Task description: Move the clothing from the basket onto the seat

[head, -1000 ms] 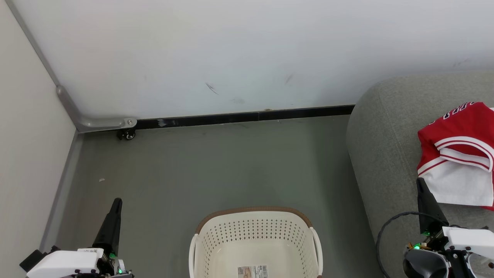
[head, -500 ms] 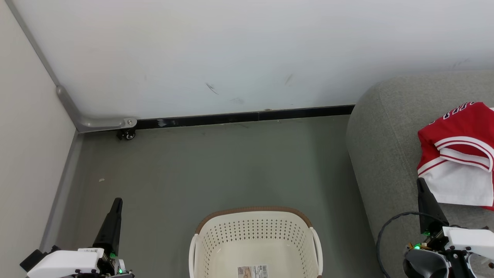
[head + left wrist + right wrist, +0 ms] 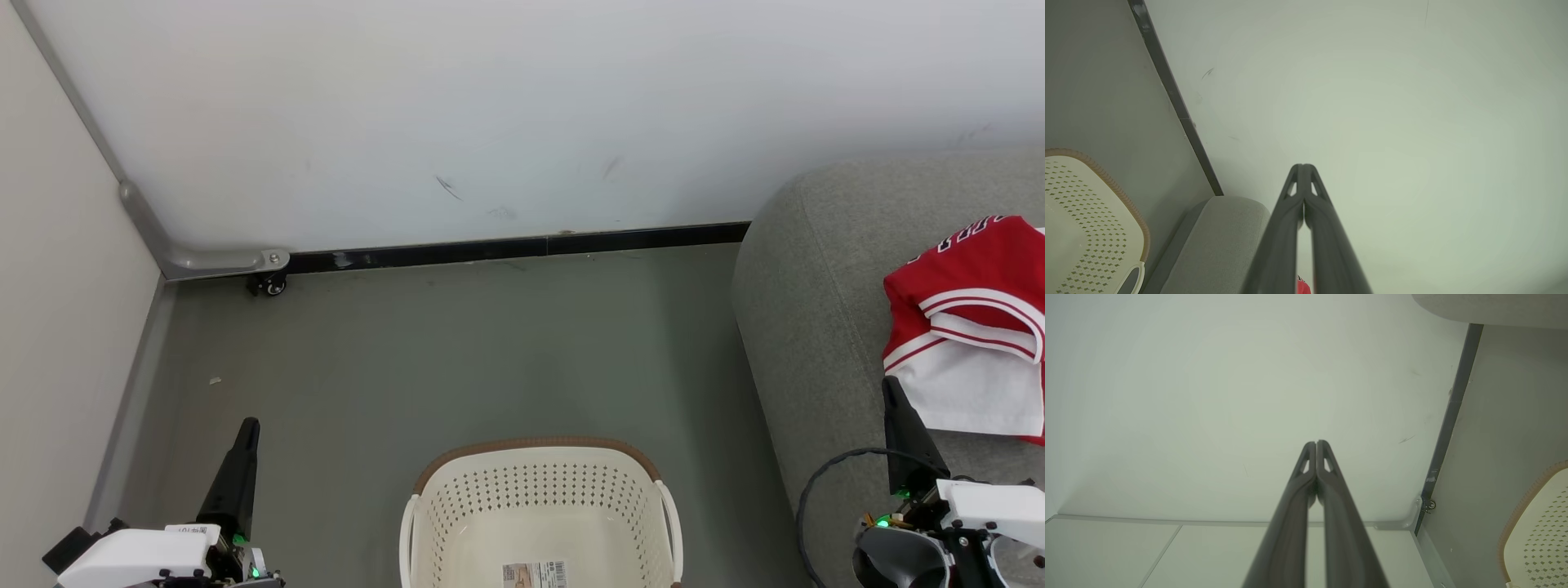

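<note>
Clothing (image 3: 967, 282) lies on the seat (image 3: 808, 327), apart from the basket (image 3: 539, 488), with left and right jaws both pressed together.

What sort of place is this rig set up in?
Probably a mock living-room corner in a test space, not a real home: a grey sofa and a laundry basket stand on a bare grey floor, and the plain white wall panel has a caster at its foot.

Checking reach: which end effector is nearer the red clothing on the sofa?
Right. The right end effector is close by the clothing, at its near left corner; the left end effector is far off, on the other side of the basket.
</note>
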`<state>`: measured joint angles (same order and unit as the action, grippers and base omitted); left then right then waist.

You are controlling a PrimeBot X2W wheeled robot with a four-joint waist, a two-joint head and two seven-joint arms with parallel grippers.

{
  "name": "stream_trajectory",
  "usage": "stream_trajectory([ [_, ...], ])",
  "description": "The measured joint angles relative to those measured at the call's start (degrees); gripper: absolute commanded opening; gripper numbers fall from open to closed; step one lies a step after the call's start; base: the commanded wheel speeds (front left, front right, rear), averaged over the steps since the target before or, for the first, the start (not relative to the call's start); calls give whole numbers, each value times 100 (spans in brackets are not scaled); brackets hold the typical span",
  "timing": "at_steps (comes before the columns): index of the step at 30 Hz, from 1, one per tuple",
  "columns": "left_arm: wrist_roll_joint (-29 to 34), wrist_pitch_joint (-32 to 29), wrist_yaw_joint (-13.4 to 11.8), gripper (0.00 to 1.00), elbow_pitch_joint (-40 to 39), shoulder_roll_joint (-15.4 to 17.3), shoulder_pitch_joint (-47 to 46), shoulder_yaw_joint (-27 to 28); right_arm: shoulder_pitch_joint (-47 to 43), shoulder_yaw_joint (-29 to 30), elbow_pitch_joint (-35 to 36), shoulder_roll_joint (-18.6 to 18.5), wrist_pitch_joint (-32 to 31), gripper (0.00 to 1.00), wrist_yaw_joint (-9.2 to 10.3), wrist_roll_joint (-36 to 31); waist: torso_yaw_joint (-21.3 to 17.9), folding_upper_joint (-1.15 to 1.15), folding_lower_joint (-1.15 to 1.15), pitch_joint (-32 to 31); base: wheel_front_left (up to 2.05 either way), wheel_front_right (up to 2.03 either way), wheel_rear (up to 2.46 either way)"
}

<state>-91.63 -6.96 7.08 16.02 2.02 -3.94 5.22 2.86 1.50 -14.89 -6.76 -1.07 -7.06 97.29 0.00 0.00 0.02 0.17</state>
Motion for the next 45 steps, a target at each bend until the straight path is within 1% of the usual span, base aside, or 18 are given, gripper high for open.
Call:
stream_trajectory([
  [45,0,18,0,0,-9,0,0,-11,10,29,-11,35,-19,0,0,-8,0,0,0,0,0,0,0],
])
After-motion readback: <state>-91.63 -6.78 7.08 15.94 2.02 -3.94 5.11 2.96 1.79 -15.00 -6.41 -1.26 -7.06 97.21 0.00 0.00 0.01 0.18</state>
